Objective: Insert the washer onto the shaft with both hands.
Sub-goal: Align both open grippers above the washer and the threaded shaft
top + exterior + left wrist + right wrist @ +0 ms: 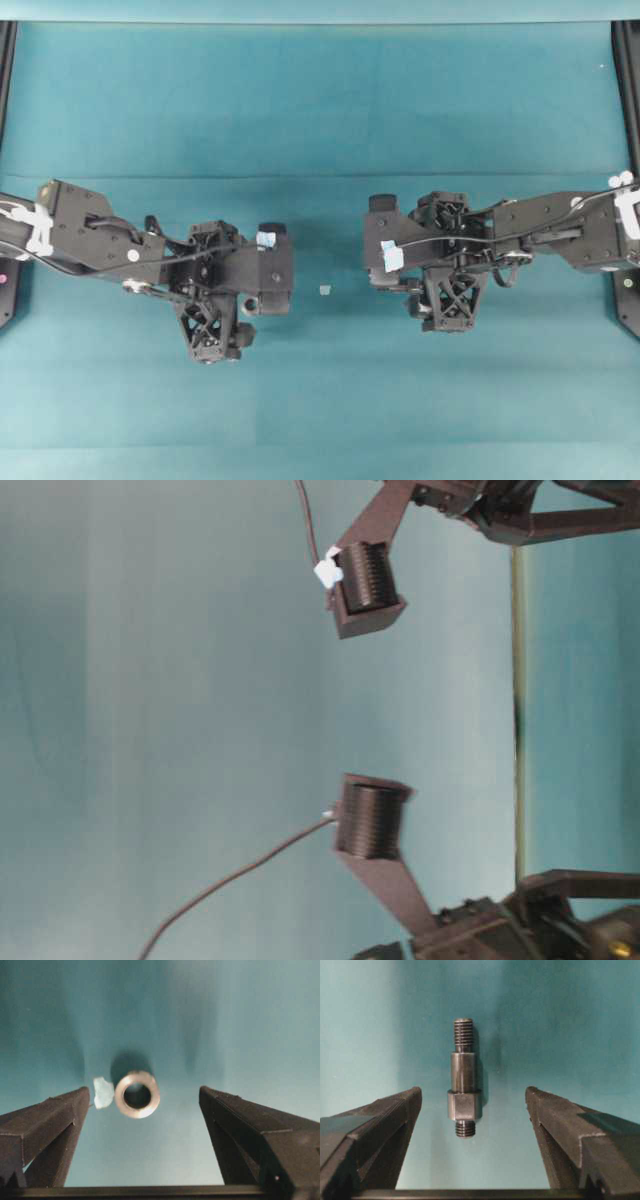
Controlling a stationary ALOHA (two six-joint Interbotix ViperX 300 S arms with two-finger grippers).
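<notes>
Neither part has been picked up, so by the look of it the whole job is still ahead: both grasps, the lift, the lining-up and the sliding on.

The left gripper (142, 1110) stands with its jaws spread wide and nothing between its pads. The small thick grey metal washer (137, 1094) lies flat on the teal table (240, 1020) just ahead of that gripper, between the lines of its two fingers and a little toward its left finger, with the round hole facing up. A tiny pale tape scrap (103, 1092) sits just beside the washer, on the side of the left finger.

The right gripper (472, 1110) is likewise wide open and empty. The small dark grey stepped metal shaft (463, 1079) lies on the table between its fingers, lengthwise away from the gripper, touching neither finger; a threaded tip points away, and a shorter threaded stub beyond the hexagonal collar points back toward the gripper.

No container appears in any view; both parts rest directly on the table.
</notes>
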